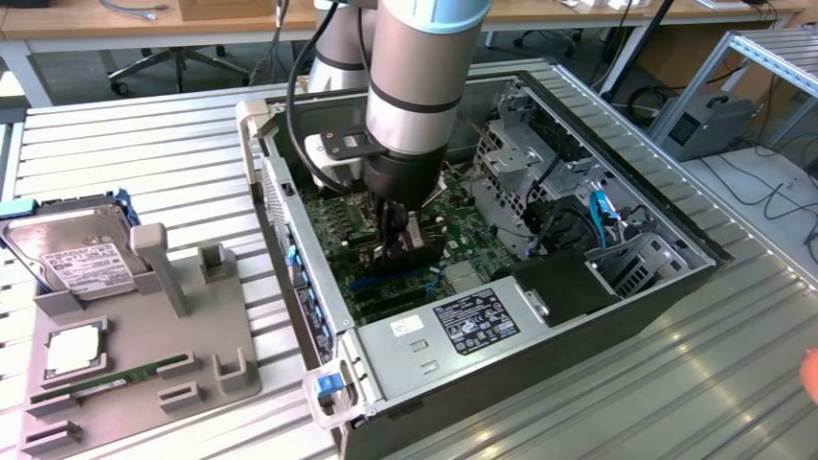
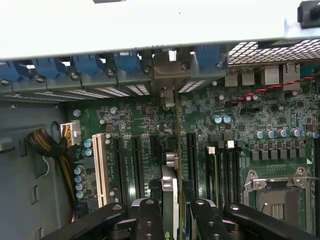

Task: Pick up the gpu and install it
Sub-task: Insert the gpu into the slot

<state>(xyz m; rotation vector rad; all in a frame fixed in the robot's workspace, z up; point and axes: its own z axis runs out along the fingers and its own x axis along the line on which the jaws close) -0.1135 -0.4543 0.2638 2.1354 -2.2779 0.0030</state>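
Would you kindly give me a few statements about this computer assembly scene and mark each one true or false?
1. The end effector is inside the open computer case, above the motherboard. True.
2. The gpu lies on the grey holder. False: it is edge-on between the fingers, over the expansion slots.
3. A hard drive with a white label stands on the grey holder. True.
4. The green RAM stick is plugged into the motherboard. False: it rests on the grey holder.
5. The CPU socket carries a cooler. False: it is bare.
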